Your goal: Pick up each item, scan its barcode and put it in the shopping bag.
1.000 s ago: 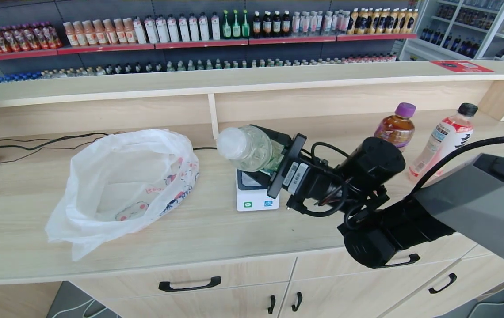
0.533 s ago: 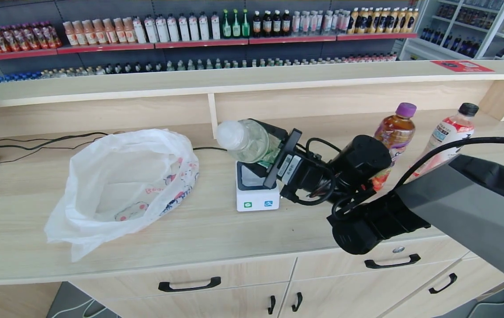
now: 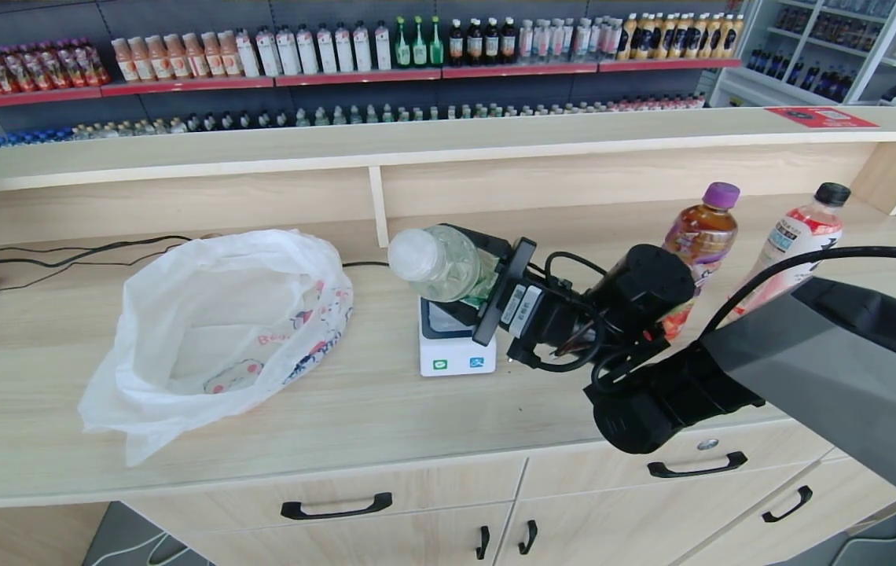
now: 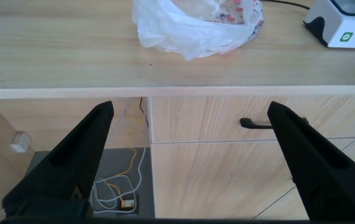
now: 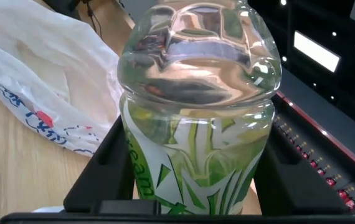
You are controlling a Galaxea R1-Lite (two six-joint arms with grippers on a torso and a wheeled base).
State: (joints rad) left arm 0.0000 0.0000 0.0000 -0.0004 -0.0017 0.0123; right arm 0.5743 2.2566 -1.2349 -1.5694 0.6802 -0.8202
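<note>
Bottle (image 3: pixel 436 263) sideways at frame centre, clamped in the right gripper (image 3: pixel 473 271), hovering just above the white scanner (image 3: pixel 456 355). Roll its printed side down toward the glass (slowly, I'd say) before heading left to the bag (image 3: pixel 220 330). Left gripper (image 4: pixel 189 109) hangs spread apart.

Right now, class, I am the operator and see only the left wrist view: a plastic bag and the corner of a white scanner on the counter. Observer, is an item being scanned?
Observer: Yes. The right end effector holds a clear bottle on its side just above the scanner.
Operator: What is waiting to be picked up?
Observer: Two items stand upright to the scanner's right: a brown bottle with a purple cap and a pink bottle with a black cap.
Operator: Which way does the held one point?
Observer: Its rounded end points toward the bag.
</note>
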